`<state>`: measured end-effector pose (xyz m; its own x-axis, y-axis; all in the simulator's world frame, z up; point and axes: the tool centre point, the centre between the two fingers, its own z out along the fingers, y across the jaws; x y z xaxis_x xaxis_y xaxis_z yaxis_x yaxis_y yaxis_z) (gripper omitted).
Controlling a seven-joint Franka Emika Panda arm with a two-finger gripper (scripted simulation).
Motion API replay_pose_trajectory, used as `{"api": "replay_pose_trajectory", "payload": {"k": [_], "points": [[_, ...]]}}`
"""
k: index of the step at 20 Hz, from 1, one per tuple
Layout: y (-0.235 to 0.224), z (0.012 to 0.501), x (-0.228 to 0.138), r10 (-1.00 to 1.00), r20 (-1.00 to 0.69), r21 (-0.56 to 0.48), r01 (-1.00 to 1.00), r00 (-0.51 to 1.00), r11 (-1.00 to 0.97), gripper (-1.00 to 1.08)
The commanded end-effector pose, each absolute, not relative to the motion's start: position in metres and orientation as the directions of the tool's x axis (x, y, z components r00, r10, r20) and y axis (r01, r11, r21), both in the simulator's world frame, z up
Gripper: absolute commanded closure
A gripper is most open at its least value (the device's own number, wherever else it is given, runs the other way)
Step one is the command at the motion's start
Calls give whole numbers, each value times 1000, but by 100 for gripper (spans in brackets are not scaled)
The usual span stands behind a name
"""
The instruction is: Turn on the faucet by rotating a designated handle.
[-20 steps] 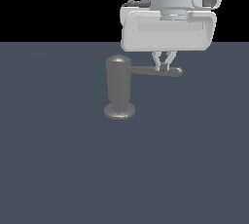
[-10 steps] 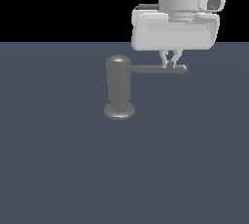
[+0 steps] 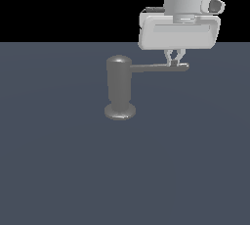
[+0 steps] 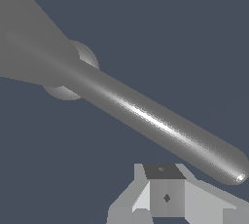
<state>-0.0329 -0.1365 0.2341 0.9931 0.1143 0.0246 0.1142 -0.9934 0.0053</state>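
The grey faucet (image 3: 118, 88) stands upright on the dark floor, with a dome top and a flared base. Its handle (image 3: 158, 67) is a thin rod that points from near the top toward the exterior view's right. My white gripper (image 3: 175, 62) hangs over the rod's outer end, fingertips close together and down at the rod's level. In the wrist view the faucet (image 4: 29, 47) looms close. The handle (image 4: 155, 121) runs past my gripper (image 4: 165, 197), whose fingers are together beside the rod and not around it.
A flat dark grey floor (image 3: 63, 170) spreads all around the faucet. No other objects show.
My gripper has moved toward the exterior view's right along the handle, nearer its tip. The rod's free end has swung slightly and now looks longer and more level.
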Motion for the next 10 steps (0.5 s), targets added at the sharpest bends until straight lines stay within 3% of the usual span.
{"api": "replay_pose_trajectory", "payload": {"k": [1,10], "points": [[-139,228,-25,119,17,4,119,993,-993,108],[-156,226,-3,113,11,3,113,994,-994,108]]}}
